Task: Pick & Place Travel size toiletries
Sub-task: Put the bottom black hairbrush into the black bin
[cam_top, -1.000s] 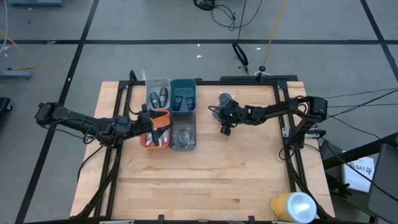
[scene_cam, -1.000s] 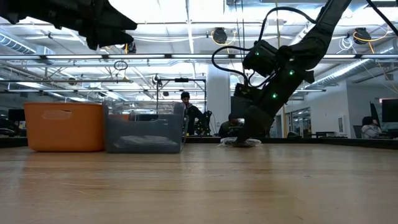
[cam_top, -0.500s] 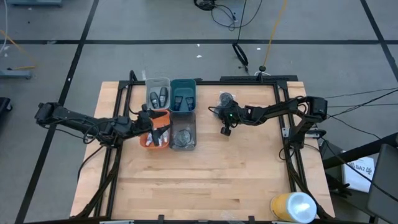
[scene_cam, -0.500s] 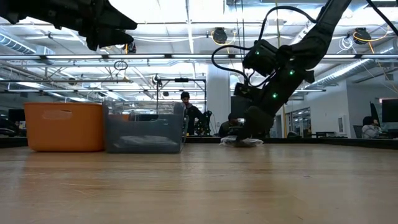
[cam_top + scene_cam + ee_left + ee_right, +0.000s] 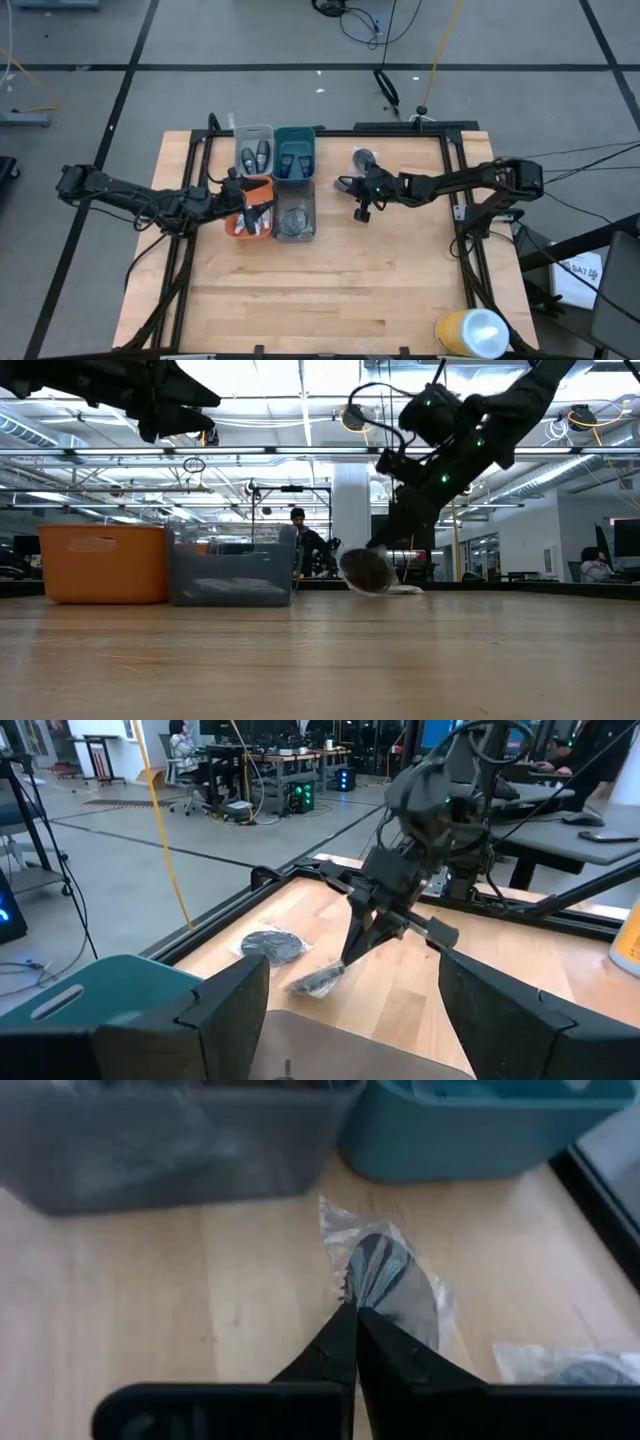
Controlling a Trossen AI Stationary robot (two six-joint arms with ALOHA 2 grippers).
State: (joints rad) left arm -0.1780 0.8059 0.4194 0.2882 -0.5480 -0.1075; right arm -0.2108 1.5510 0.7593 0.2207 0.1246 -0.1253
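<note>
A dark grey round puff (image 5: 385, 1275) in a clear wrapper hangs just above the table, with my right gripper (image 5: 355, 1312) shut on the wrapper; the low view also shows this puff (image 5: 367, 570). A second wrapped puff (image 5: 363, 157) lies flat on the wood at the far side, behind the held one. My left gripper (image 5: 252, 206) hovers open over the orange bin (image 5: 237, 224), with nothing between its fingers. Two dark oval bottles lie in the grey bin (image 5: 253, 152). My right gripper pinches the clear wrapper's edge (image 5: 347, 1292) between its two fingertips, beside the dark disc. The fingers slant down from the table's right side. The puff hangs tilted below the fingertips, clear of the wood.
Several bins stand in a block at the far left centre: grey, teal (image 5: 295, 155), orange and clear (image 5: 295, 216). A big yellow cylinder (image 5: 470, 333) lies at the near right corner. Bare wood spreads across the table's near half.
My right gripper has risen from the table and drawn a little toward the left edge, taking one puff with it. That puff lay flat on the wood before and now hangs clear of it. The other puff has stayed where it was.
</note>
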